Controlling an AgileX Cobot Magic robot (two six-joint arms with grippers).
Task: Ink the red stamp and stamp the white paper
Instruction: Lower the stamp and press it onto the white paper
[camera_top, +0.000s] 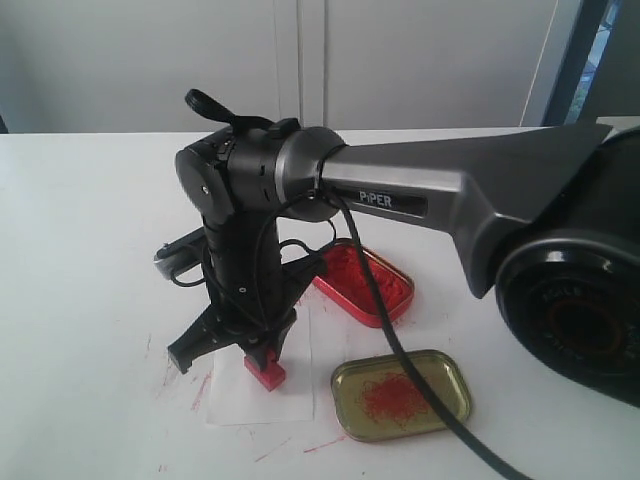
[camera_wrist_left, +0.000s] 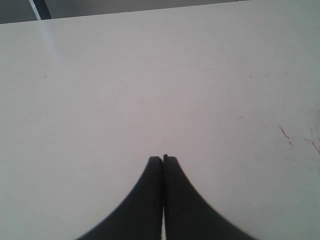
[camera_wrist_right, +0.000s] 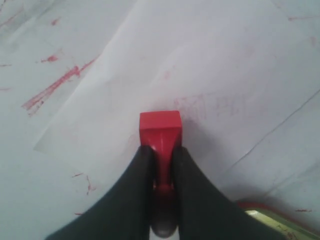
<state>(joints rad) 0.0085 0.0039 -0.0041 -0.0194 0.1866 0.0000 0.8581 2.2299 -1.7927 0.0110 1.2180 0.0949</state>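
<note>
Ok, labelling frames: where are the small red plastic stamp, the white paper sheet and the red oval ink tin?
Small red plastic stamp (camera_wrist_right: 160, 125): right wrist view, flat base.
White paper sheet (camera_wrist_right: 225, 50): right wrist view, bare area.
Red oval ink tin (camera_top: 407, 290): exterior view, right rim.

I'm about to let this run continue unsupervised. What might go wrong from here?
The white paper looks unfastened; lifting the red stamp, pinched in the right gripper, might drag or lift the sheet and smear the print. The black cable hangs over the open ink tin and the smeared lid, so arm motion may pull it through red paste.
</note>
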